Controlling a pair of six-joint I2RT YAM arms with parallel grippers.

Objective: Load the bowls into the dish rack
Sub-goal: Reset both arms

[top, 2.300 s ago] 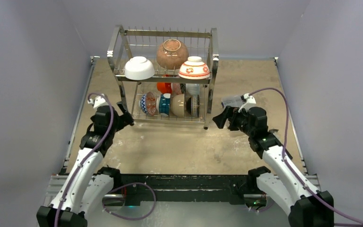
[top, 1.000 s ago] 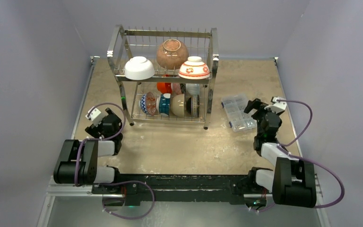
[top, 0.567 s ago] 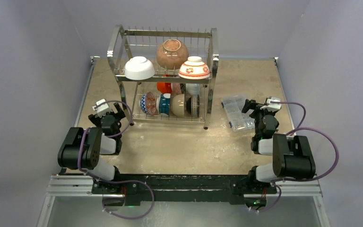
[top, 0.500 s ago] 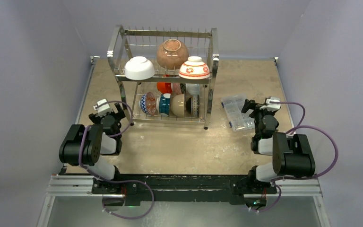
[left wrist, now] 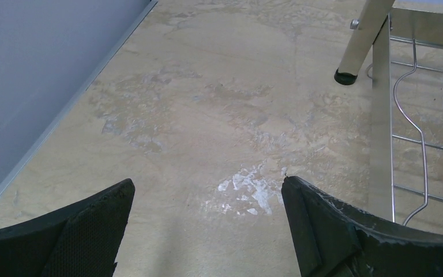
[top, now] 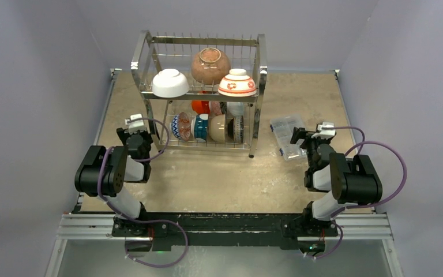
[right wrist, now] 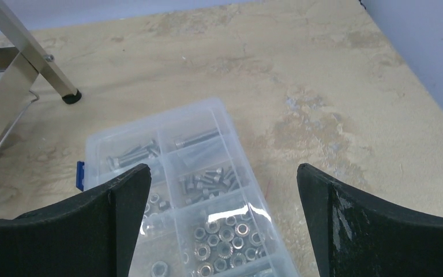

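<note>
The dish rack (top: 258, 118) stands at the back centre of the table. Its upper tier carries a white bowl (top: 170, 82), a tan-brown bowl (top: 210, 65) and a red-and-white bowl (top: 236, 83), all upside down. Several more bowls stand on edge in the lower tier, among them a blue patterned one (top: 180, 126) and an orange-red one (top: 200, 106). My left gripper (top: 138, 131) (left wrist: 207, 187) is open and empty above bare table, beside the rack's front left leg (left wrist: 362, 40). The right gripper (top: 303, 137) (right wrist: 224, 173) is open and empty over a clear box.
A clear plastic compartment box (top: 286, 137) (right wrist: 190, 190) of screws and nuts lies right of the rack, under my right fingers. Grey walls close in the table on the left, back and right. Both arms reach forward from their bases at the near edge.
Both arms have lowered their grippers. Over the last second the grippers have edged inward, the left towards the rack's leg and the right over the box. Both stayed open.
</note>
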